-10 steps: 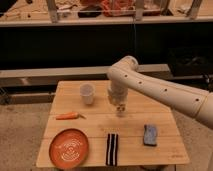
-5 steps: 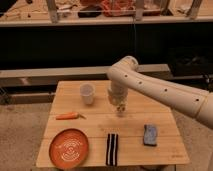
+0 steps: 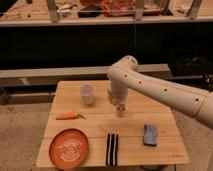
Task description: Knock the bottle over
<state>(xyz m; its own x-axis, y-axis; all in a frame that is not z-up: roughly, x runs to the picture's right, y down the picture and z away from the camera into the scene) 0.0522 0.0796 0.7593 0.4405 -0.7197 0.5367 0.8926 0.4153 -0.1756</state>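
Showing a wooden table (image 3: 100,127) with the task not yet done. At the front-left corner, 1 orange plate (image 3: 70,147) holds nothing, and a carrot (image 3: 67,116) lies just behind it near the left edge. Toward the back edge, left of centre, stands 1 white cup (image 3: 87,93), its inside hidden. A black striped cloth (image 3: 112,149) lies at the middle of the front edge. Near the table's centre the gripper (image 3: 119,102) hangs right over the bottle (image 3: 120,110), which seems upright though partly hidden. Whether the gripper is clenched or released cannot be told. Tipping the bottle is left. A blue sponge (image 3: 150,134) sits toward the front-right corner.
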